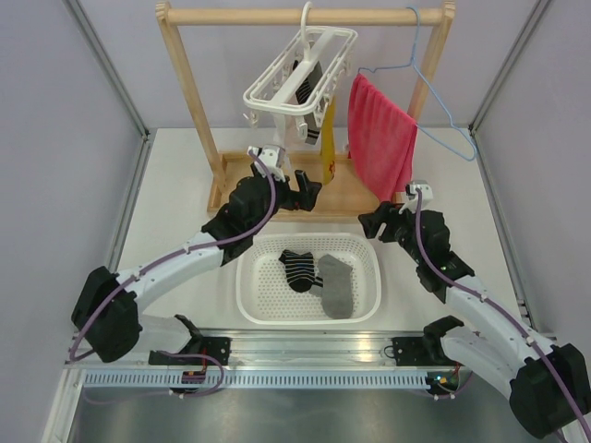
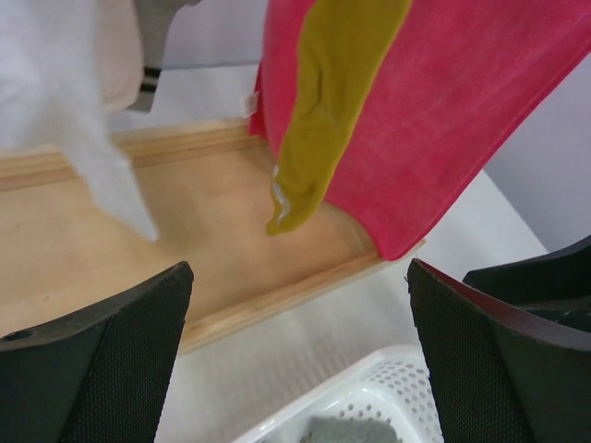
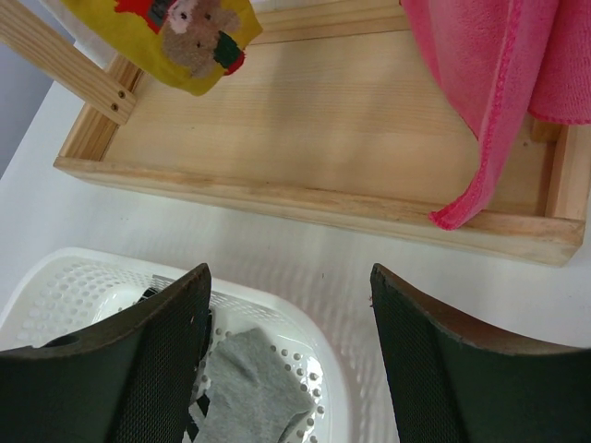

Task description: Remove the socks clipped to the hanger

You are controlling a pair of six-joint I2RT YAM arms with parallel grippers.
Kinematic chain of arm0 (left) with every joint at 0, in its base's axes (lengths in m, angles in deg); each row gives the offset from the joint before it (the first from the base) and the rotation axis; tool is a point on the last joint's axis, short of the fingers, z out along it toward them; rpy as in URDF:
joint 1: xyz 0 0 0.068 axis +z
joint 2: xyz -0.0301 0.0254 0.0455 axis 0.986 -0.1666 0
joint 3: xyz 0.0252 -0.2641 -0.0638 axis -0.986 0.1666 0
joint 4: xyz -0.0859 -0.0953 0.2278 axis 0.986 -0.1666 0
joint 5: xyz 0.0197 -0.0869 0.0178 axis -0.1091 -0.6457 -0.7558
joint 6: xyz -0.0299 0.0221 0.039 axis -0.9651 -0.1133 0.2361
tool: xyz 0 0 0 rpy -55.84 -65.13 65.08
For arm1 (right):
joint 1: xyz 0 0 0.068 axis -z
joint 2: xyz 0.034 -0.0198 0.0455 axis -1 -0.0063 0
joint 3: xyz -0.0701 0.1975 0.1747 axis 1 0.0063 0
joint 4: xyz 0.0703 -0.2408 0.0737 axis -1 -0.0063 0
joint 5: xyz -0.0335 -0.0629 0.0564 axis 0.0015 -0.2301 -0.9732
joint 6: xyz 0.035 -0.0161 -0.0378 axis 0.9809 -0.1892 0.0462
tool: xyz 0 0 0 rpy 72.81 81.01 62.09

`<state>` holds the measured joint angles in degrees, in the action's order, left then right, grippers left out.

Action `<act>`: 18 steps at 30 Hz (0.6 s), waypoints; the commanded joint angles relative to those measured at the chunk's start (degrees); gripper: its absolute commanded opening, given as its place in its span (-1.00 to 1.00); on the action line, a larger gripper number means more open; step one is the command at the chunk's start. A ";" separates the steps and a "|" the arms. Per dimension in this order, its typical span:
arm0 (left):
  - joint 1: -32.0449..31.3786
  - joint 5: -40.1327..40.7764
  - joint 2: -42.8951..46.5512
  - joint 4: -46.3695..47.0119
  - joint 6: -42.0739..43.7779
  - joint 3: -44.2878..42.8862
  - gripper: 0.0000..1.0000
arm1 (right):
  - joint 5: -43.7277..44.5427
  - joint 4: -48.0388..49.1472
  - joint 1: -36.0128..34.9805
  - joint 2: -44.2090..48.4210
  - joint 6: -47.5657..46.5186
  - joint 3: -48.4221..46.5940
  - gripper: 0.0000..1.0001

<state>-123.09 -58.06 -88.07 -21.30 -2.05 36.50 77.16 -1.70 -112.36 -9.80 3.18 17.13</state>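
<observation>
Two socks are down: a striped sock (image 1: 297,269) and a grey sock (image 1: 338,286) lie in the white basket (image 1: 309,243) between the arms. Left on the hanger (image 1: 300,65), up on the wooden rack (image 1: 189,101): mustard sock (image 2: 323,120), white sock (image 2: 65,111), plus a dark-striped one (image 1: 306,79) tucked up in the frame. I'd call it roughly halfway.

Left gripper (image 2: 300,277) gapes wide and empty, low in front of the hanging socks. Right gripper (image 3: 291,277) has its jaws parted too, holding nothing, by the basket's far right corner.

Room: red towel (image 1: 380,138) hangs just beside and behind the mustard sock, an easy snag. The rack post crowds the left and the tray lip (image 3: 305,217) sits below. Straight in from the front looks the most open way.
</observation>
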 commanded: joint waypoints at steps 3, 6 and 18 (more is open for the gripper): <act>0.75 -5.54 -7.29 8.72 0.76 -8.25 1.00 | -1.56 3.07 0.40 1.47 0.41 0.37 0.49; 1.10 -6.41 -10.81 10.57 0.06 -10.27 1.00 | -2.34 3.77 0.66 1.48 0.23 0.28 0.49; 1.28 -5.01 -21.53 12.07 -0.29 -17.39 0.92 | -5.86 8.07 1.98 -1.86 0.49 0.46 0.49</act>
<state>-122.10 -63.39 -107.81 -12.43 -2.12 22.36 73.05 2.51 -110.89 -11.18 3.25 17.22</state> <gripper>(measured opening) 0.980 0.743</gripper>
